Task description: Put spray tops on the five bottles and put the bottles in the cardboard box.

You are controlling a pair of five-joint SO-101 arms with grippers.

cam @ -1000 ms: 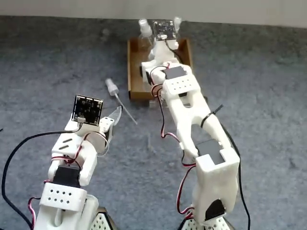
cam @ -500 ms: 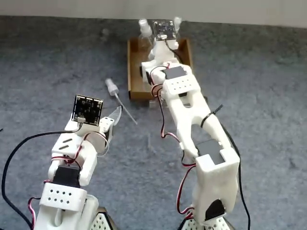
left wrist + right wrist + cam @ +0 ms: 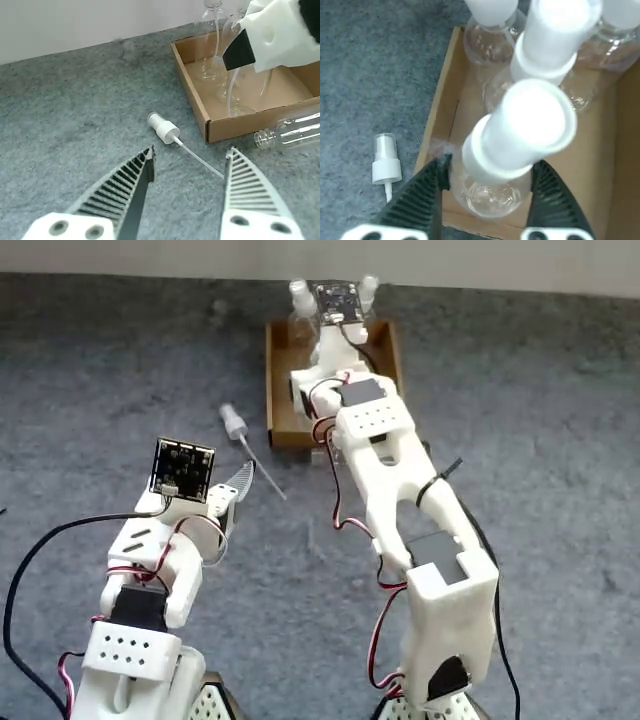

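Barely anything has moved: my right gripper has opened a little, and my left arm hasn't budged.

Starting on the left, my left gripper [image 3: 190, 152] hangs half open with nothing in it, well back from the box's left wall. It is aimed at the loose spray top [image 3: 162, 126], which lies on the grey felt just beside that wall with its thin dip tube trailing toward me.

Moving across to the box, I count four bottles with white caps on, all standing inside. My right gripper [image 3: 490, 165] is over the one nearest the box's near wall, the capped bottle [image 3: 520, 130]. Whether I'm clamped on it or have let go, I cannot tell.

I'd call this the fourth bottle going in, with one left to do. Next the right arm needs to lift clear. Then the left must take the loose top by its head and feed the tube into the last neck.

My left wrist view shows the uncapped bottle [image 3: 292, 136] lying on its side just outside the box's near wall, open neck pointing left. From high up my right arm covers it. The four caps can be counted from my right wrist.
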